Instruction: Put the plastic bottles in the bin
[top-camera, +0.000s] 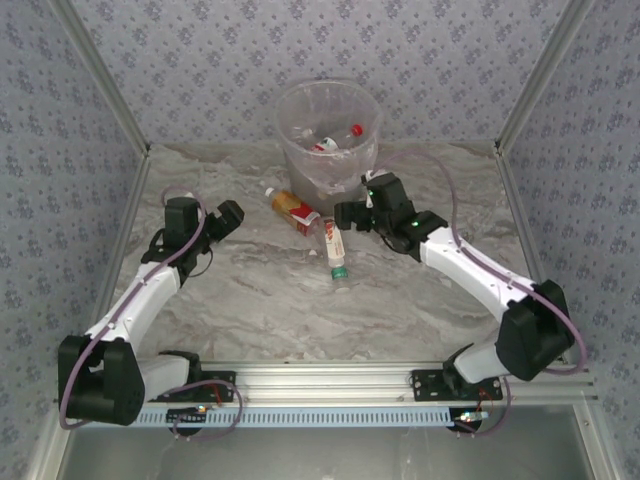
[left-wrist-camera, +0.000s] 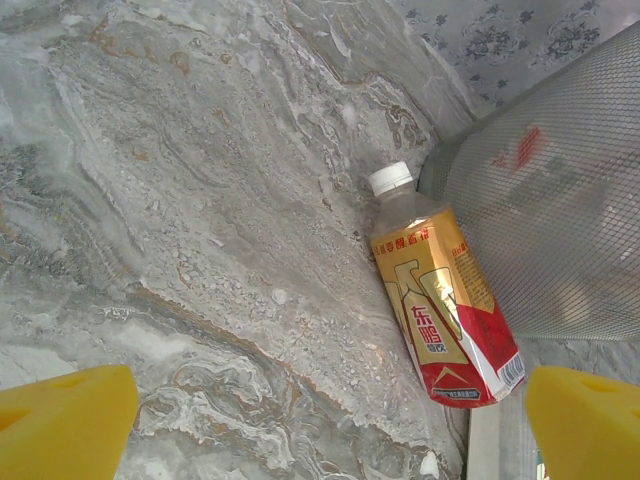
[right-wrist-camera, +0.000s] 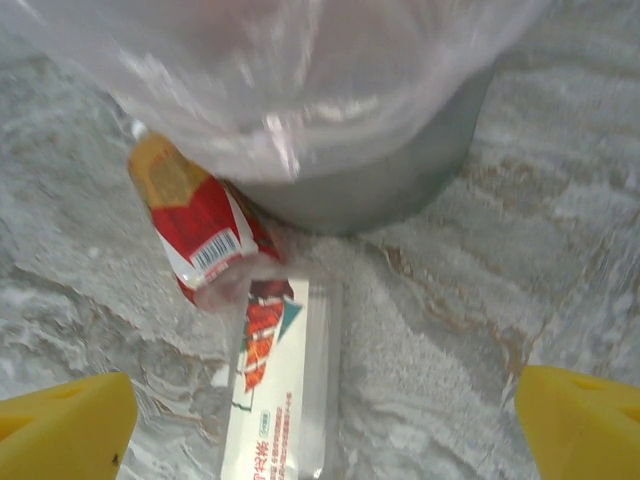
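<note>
The round grey bin (top-camera: 300, 160), lined with a clear bag, stands at the back centre and holds several bottles (top-camera: 330, 143). On the table in front of it lie two bottles, base to base. One has a red and gold label and a white cap (top-camera: 295, 210) (left-wrist-camera: 440, 310) (right-wrist-camera: 195, 225). The other has a white label and a green cap (top-camera: 334, 250) (right-wrist-camera: 275, 400). My left gripper (top-camera: 234, 213) (left-wrist-camera: 325, 430) is open, left of the red and gold bottle and apart from it. My right gripper (top-camera: 343, 214) (right-wrist-camera: 325, 430) is open above the white-label bottle's base, beside the bin.
The marble-patterned tabletop (top-camera: 260, 300) is walled by patterned panels and metal posts (top-camera: 530, 90). The bin's mesh wall (left-wrist-camera: 560, 200) stands right behind the red and gold bottle. The bag's loose plastic (right-wrist-camera: 300, 70) hangs over the bin's rim.
</note>
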